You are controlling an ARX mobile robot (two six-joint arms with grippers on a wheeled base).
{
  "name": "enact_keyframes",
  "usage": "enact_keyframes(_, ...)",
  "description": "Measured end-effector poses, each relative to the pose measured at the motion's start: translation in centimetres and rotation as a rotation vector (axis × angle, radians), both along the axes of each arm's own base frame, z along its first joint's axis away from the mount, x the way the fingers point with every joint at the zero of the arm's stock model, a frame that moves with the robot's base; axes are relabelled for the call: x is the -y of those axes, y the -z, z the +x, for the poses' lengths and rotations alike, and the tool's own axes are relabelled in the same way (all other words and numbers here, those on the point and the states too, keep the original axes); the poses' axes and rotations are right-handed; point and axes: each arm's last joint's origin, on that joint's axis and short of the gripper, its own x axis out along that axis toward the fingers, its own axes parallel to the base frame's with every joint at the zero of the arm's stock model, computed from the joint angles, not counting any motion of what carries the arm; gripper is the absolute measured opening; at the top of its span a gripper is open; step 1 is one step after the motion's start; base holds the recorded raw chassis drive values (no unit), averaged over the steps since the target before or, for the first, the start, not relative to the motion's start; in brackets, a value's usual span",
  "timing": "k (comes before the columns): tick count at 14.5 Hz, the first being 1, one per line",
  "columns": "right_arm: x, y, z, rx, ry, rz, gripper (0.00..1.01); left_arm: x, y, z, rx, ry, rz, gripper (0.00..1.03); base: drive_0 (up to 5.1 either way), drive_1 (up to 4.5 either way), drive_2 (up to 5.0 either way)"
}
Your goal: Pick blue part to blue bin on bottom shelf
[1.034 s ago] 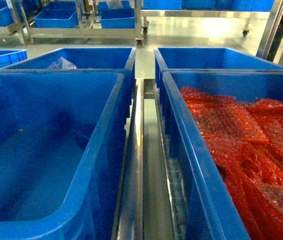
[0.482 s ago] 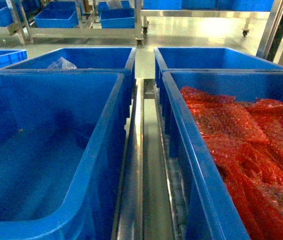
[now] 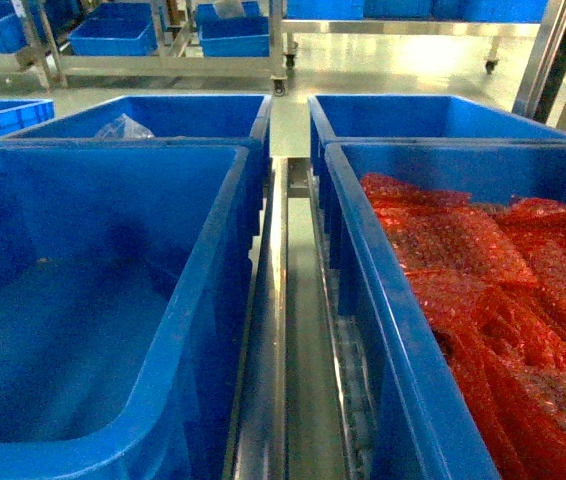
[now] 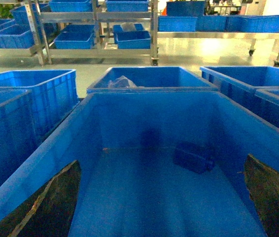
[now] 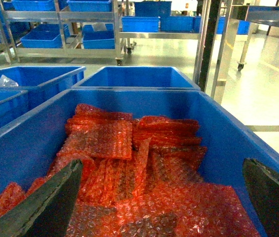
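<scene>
A dark blue part (image 4: 192,157) lies on the floor of a big blue bin (image 4: 144,197), near its far right corner. My left gripper (image 4: 161,168) hangs open over this bin, its fingers (image 4: 51,202) wide apart and holding nothing. In the head view the same bin (image 3: 103,300) is at the front left, and the part is hard to pick out there. My right gripper (image 5: 162,168) is open above a blue bin (image 5: 228,133) filled with red bubble wrap (image 5: 129,163). The bins stand on the bottom shelf (image 3: 275,330), whose steel divider strip runs between them. Neither gripper appears in the head view.
Two more blue bins (image 3: 163,115) (image 3: 423,115) stand behind the front pair; the left one holds a clear plastic bag (image 3: 123,127). Small rollers (image 3: 351,380) line the strip. Steel racks with blue bins (image 3: 113,35) stand across the shiny floor, and a rack post (image 5: 206,44) is near right.
</scene>
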Motion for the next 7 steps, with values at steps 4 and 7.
enact_keyframes(4,0.00,0.00,0.00,0.000,0.000,0.000,0.98,0.00,0.00,0.00,0.000,0.000,0.001,0.98,0.0,0.00,0.0)
enact_keyframes(7,0.00,0.00,0.00,0.000,0.000,0.000,0.98,0.00,0.00,0.00,0.000,0.000,0.001,0.98,0.0,0.00,0.0)
